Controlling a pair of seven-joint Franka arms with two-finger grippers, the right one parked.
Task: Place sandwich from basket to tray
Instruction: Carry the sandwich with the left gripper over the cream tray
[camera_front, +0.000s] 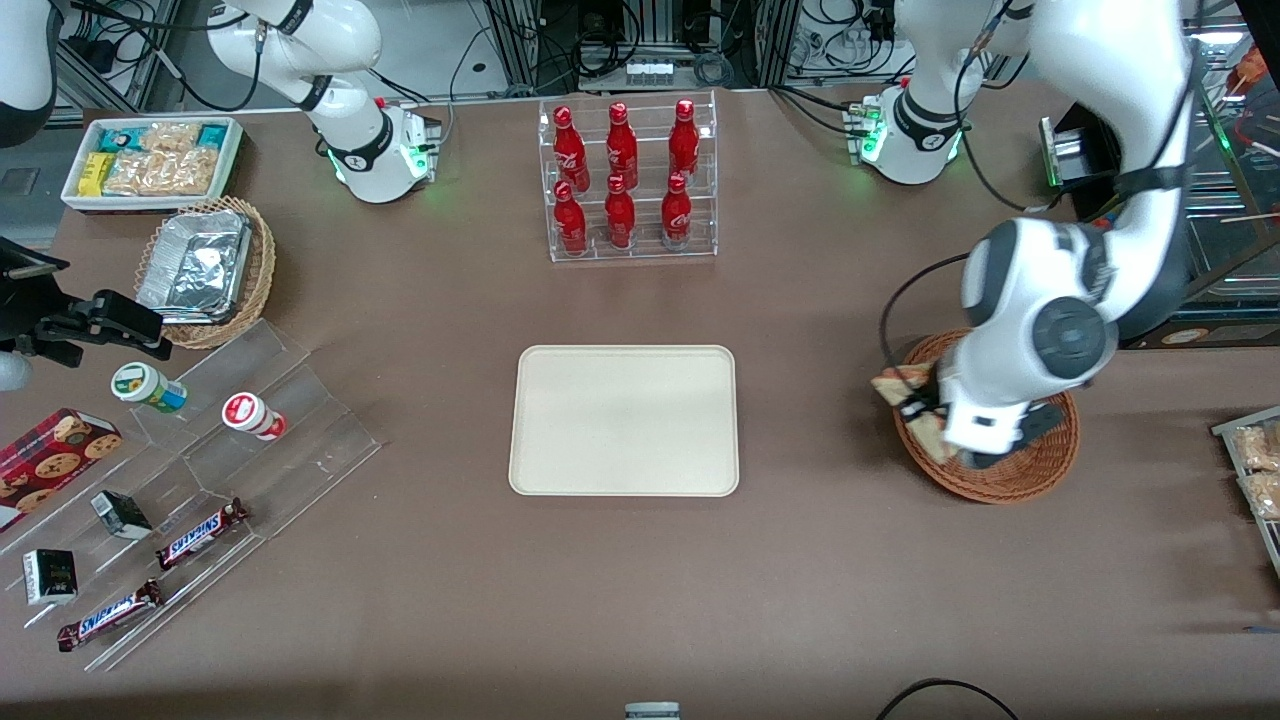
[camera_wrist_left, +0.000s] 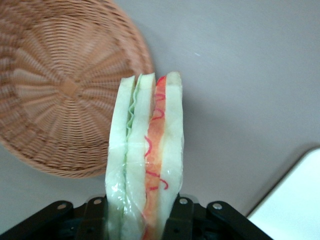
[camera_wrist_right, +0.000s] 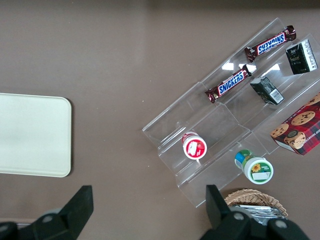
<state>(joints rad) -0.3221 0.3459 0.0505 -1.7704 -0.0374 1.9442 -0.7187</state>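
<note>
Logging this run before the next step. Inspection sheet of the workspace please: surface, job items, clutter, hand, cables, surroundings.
Surface: brown table, one level, no spills seen.
Sandwich: clamped between the hand's fingers, lifted, over the basket's rim.
Basket: toward the working arm's end, nothing seen inside it.
Tray: table centre, bare.
Clutter: rack of red bottles; toward the parked arm's end, a clear tiered stand with Snickers bars, two small cups and cartons, a cookie box, a foil container in a tan basket, a white bin of snacks.
Hand: shut on the sandwich, above the basket's edge.
Cables: black loop by the working arm; another at the table's near edge.
Surroundings: cabling and frames past the table.
</note>
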